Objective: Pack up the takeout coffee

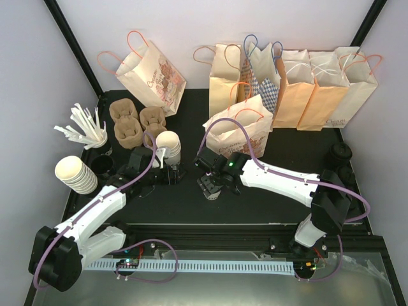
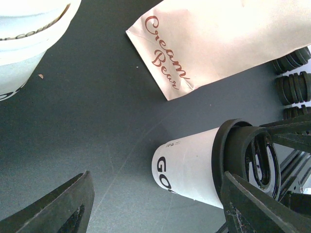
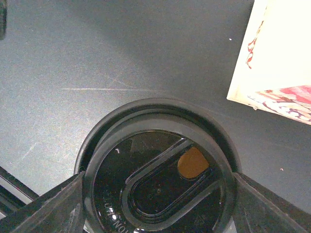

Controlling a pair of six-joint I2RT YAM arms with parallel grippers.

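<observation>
CUP: small white paper cup with round black plastic lid (image 2: 187,170), standing mid-table on the black table (image 3: 73,58), at 6 o'clock of the cream printed paper bag with orange handles (image 1: 237,132) | RIGHT: right gripper (image 3: 159,177) straddles the lid, fingers touching its rim on both sides | LEFT: left gripper (image 1: 171,172) at the cup's 9 o'clock, fingers spread, empty

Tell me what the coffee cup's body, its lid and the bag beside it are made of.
Cup body: looks like matte white paper, with printed black lettering.
Lid: seemingly black plastic, glossy, with moulded ridges and bright highlights.
Bag: likely matte cream paper, with sharp folded creases and red script print.
</observation>
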